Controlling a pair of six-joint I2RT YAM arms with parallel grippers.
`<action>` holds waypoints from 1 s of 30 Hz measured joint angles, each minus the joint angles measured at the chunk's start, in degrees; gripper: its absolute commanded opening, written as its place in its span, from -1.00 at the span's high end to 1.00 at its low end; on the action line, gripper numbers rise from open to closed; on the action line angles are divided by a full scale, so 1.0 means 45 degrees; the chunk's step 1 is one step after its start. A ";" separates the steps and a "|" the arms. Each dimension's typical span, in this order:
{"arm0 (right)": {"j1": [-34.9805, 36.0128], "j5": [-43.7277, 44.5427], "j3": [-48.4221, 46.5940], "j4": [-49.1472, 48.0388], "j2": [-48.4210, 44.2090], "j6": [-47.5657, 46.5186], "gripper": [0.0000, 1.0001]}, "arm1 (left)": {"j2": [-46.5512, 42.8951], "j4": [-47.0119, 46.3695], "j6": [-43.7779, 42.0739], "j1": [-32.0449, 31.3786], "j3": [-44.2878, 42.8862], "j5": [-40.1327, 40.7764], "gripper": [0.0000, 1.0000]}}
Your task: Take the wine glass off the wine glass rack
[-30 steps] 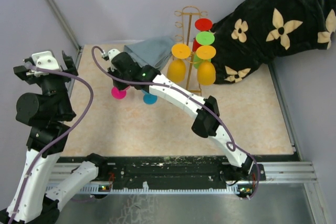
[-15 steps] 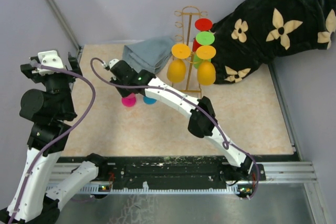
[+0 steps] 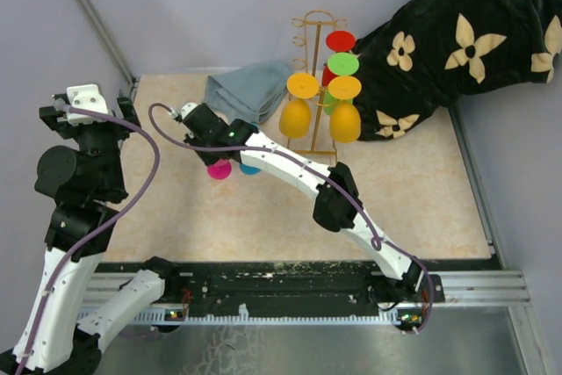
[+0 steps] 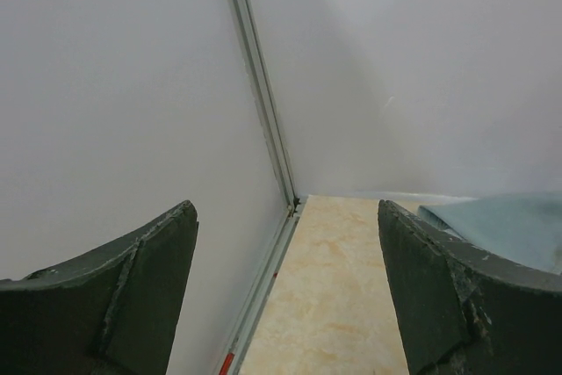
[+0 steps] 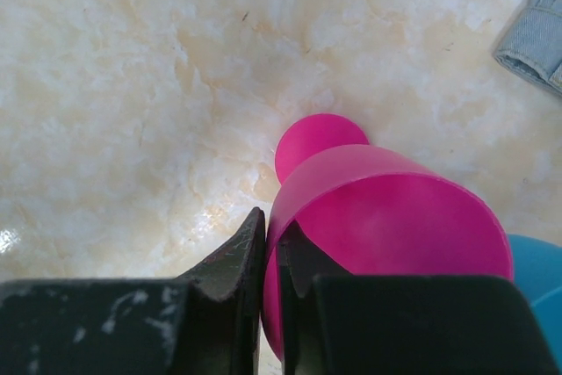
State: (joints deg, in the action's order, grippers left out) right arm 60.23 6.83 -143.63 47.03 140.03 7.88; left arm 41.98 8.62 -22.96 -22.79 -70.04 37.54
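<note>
My right gripper [image 5: 273, 236] is shut on the rim of a pink wine glass [image 5: 386, 226], one finger inside the bowl and one outside. Its round foot points down toward the table. In the top view the pink glass [image 3: 219, 169] hangs under the right gripper [image 3: 204, 132], left of the gold wire wine glass rack [image 3: 318, 68]. The rack holds two orange glasses [image 3: 295, 115], a green one [image 3: 343, 63] and a red one [image 3: 341, 40]. A blue glass [image 3: 250, 168] is beside the pink one. My left gripper [image 4: 285, 278] is open and empty, facing the far left corner.
A folded grey-blue cloth [image 3: 248, 90] lies behind the right gripper, also in the right wrist view [image 5: 537, 28]. A black flowered blanket [image 3: 457, 50] covers the far right corner. A metal wall rail [image 4: 263, 111] runs along the table's left edge.
My right gripper has carried the pink glass slightly right and toward the near side, beside the blue glass. The left arm has shifted a little.
</note>
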 measured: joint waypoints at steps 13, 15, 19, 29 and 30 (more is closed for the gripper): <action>0.0005 0.0058 0.0000 0.0068 0.0000 -0.0233 -0.06 | 0.0005 0.0491 0.0447 0.0019 -0.0053 -0.0389 -0.75; 0.0010 0.0068 0.0005 -0.0015 -0.0005 -0.0306 -0.15 | 0.0005 0.0534 0.0495 0.0019 -0.0053 -0.0423 -0.74; 0.0092 0.0248 0.0010 -0.0316 -0.0058 -0.0481 -0.21 | 0.0049 0.0583 0.0549 0.0019 -0.0063 -0.0457 -0.74; 0.0330 0.1141 0.0170 -0.0986 -0.1778 -0.0801 -0.31 | 0.0243 0.0432 0.0534 0.0024 -0.0335 -0.0359 -0.77; 0.0330 0.1268 0.0165 -0.1044 -0.1982 -0.0826 -0.31 | 0.0243 0.0335 0.0500 0.0029 -0.0345 -0.0306 -0.78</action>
State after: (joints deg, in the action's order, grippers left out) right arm 61.71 12.53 -142.89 42.33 131.11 4.16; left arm 43.07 10.13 -20.71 -22.65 -71.59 36.16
